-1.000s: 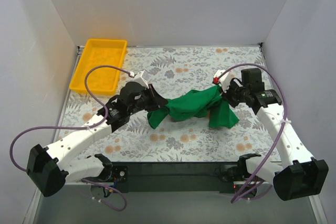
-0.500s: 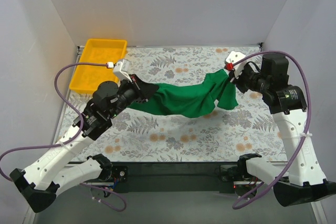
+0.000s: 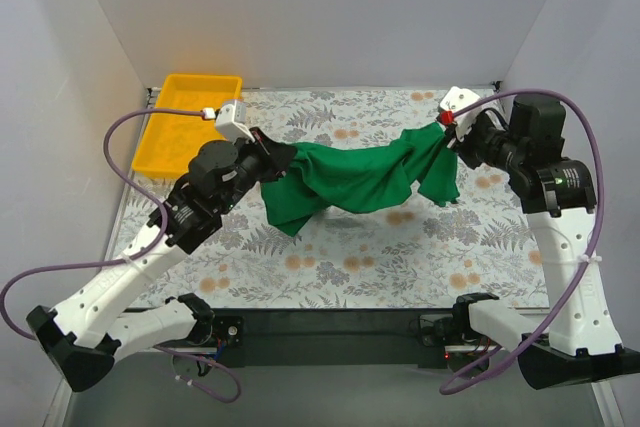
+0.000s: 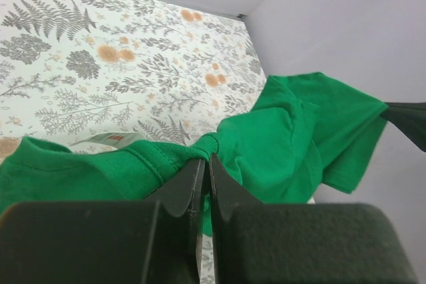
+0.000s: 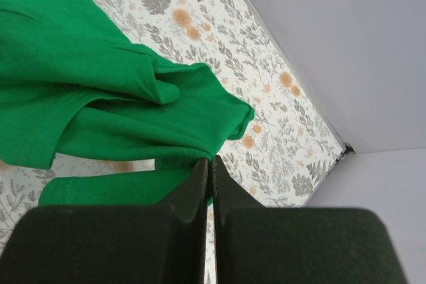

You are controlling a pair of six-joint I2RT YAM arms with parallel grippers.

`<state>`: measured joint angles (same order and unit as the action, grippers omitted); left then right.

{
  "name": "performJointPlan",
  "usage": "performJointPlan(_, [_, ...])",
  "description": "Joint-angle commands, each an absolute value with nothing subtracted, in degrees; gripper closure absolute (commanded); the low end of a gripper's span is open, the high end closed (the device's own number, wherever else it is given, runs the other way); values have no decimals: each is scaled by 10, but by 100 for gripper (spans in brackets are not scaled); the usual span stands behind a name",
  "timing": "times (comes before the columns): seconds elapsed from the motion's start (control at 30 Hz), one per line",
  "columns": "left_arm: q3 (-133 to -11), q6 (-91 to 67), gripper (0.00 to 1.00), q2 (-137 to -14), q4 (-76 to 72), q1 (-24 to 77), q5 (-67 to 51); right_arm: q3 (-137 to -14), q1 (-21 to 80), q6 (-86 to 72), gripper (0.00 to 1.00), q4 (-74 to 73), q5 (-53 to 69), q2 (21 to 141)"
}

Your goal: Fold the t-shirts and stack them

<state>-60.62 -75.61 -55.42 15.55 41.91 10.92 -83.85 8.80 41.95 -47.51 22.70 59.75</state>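
Looking across the flower-printed worktop point(image 3: 340, 267) first, we find only one garment on show: the bright green t-shirt point(image 3: 350, 177). It hangs slung between the two arms above the middle of the worktop, bunched and twisted, with one loose flap drooping low on the left side and another hanging on the right. Whether those flaps touch the worktop we cannot tell. The yellow tray point(image 3: 200, 78) sits at the far left corner, well apart from the cloth, and no part of the shirt lies in it. The left gripper point(image 4: 203, 164) is pinched tight on a stitched edge at the shirt's left end, its jaws all but meeting with a thin fold of fabric between them. The right gripper point(image 5: 208, 164) is likewise clamped close on a fold at the shirt's right end. Just beside the left grip, a small white neck label point(image 4: 106, 139) shows. We judge the task barely begun: no fold is made, the shirt is not spread flat, and nothing is stacked. What is left, as we read it, is to stretch the shirt out, lay it flat, fold it and place it.
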Motion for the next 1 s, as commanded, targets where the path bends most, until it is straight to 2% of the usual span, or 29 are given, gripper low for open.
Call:
performJointPlan(0.0, [-656,-758,100,-598,160,405,163,-840,85,410,99,-429,156,607])
performJointPlan(0.17, [-710,-793,100,-662,161,337,87,-836,84,387,99,-387,92,612])
performJointPlan(0.3, [-755,-830,100,-725,98,231,-74,-851,84,360,99,-328,80,625])
performJointPlan(0.33, [-797,-833,100,-761,81,220,-132,-862,83,354,99,-321,70,639])
performJointPlan(0.47, [-948,-834,100,-842,55,205,-215,-948,81,339,99,-310,88,670])
performJointPlan(0.6, [-985,-817,100,-838,62,203,-229,-938,81,351,99,-308,119,635])
performJointPlan(0.67, [-938,-809,100,-809,63,201,-237,-890,81,391,99,-317,148,604])
performJointPlan(0.77, [-785,-810,100,-745,62,199,-275,-762,81,477,99,-364,177,541])
performJointPlan(0.8, [-686,-814,100,-706,62,198,-309,-724,81,502,99,-379,182,507])
performJointPlan(0.83, [-635,-819,100,-689,56,198,-326,-637,81,533,99,-397,185,489])
performJointPlan(0.9, [-497,-830,100,-644,68,196,-362,-554,82,610,99,-436,172,442])
performJointPlan(0.93, [-464,-831,96,-632,85,195,-363,-517,81,626,99,-439,160,426])
performJointPlan(0.97, [-429,-826,87,-624,130,193,-360,-446,81,639,99,-439,126,412])
